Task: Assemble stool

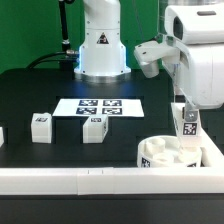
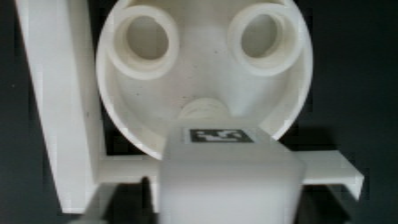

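Three legs (image 1: 93, 128), one seat (image 1: 165, 155), one marker board (image 1: 100, 105)

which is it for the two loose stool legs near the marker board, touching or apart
Apart. The exterior view shows bare table between the leg on its left and the leg on its right.

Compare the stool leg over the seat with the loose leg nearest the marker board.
The seat leg stands upright over the seat; the loose leg sits squat on the table. The gripper flanks the seat leg; nothing touches the loose leg. Both are white, tagged.
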You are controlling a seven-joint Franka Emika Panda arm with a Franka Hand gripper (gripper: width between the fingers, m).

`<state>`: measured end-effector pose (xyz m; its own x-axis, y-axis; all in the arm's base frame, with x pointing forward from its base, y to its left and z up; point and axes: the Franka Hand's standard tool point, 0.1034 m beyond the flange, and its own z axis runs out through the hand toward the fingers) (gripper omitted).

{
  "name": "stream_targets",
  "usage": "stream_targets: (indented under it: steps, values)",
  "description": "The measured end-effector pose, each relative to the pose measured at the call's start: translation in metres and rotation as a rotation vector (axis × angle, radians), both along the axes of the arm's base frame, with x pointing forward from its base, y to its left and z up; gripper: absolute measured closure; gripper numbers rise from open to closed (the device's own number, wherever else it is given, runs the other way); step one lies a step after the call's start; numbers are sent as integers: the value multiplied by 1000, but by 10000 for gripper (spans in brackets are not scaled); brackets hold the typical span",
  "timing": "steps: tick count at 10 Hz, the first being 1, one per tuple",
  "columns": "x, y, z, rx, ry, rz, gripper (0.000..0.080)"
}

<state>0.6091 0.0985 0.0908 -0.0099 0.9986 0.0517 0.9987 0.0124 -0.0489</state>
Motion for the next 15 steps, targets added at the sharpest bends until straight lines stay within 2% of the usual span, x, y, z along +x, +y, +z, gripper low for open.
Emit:
stream_targets:
  steps: [1,5,10,15]
  values:
    - [0,0,0,0,0,-1,466]
    - [0,-1,0,-3,3,-64,466]
    - [-4,8,0,-25,55,-849,465]
    - [-4,11,0,-44,86,-1299,465]
